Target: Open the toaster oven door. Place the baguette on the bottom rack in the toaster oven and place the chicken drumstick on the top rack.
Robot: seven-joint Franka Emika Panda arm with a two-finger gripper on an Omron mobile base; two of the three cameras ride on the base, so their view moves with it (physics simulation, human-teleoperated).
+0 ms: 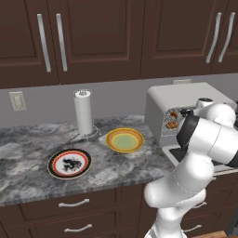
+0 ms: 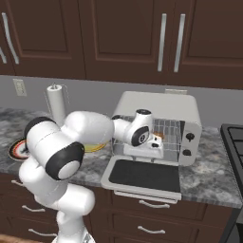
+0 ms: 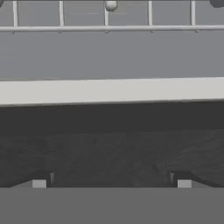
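The white toaster oven (image 2: 159, 107) stands on the counter with its door (image 2: 144, 175) folded down flat, dark glass facing up. My gripper (image 2: 155, 144) is at the oven mouth, just above the door's hinge edge. In the hand view its fingertips (image 3: 41, 181) stand wide apart, so the gripper (image 3: 111, 181) is open and holds nothing. Below them lies the door glass (image 3: 109, 144), with a wire rack (image 3: 109, 28) ahead. In the left base view a reddish-brown piece (image 1: 173, 114), apparently the chicken drumstick, lies on the upper rack. Under it a golden-brown piece (image 1: 172, 124), apparently the baguette, lies on the lower one.
A yellow plate (image 1: 124, 140) and a red-and-black plate (image 1: 69, 163) sit bare on the counter left of the oven. A paper towel roll (image 1: 83, 112) stands behind them. A stove edge (image 2: 232, 142) lies right of the oven, and dark cabinets hang above.
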